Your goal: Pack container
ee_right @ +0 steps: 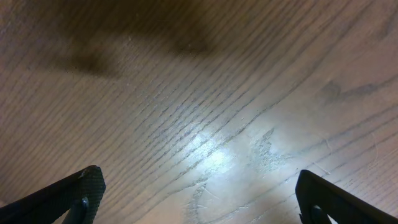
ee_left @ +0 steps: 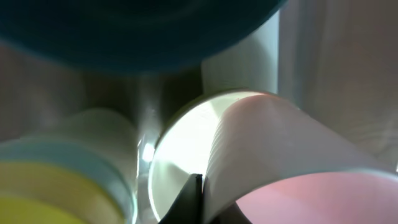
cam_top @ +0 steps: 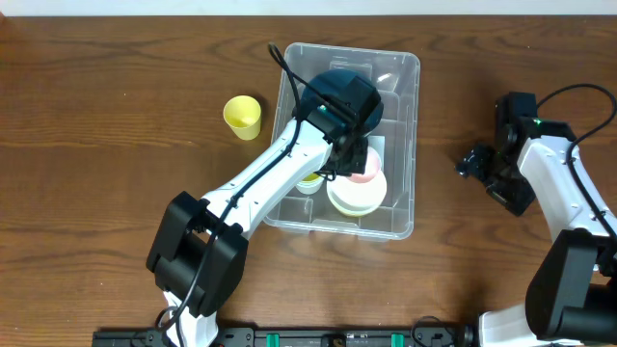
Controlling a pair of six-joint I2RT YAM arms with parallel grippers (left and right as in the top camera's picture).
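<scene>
Dark wooden table carries the clear container at its middle. Inside it, the left gripper is pinched tight on the wall of a pink cup above a white bowl. A yellow cup stands outside, just beside the container. The right gripper hangs spread wide over bare wood, holding nothing, well apart.

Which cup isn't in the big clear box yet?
The yellow cup, standing alone on the wooden table just left of the container. The pink cup and white bowl are already inside it.
</scene>
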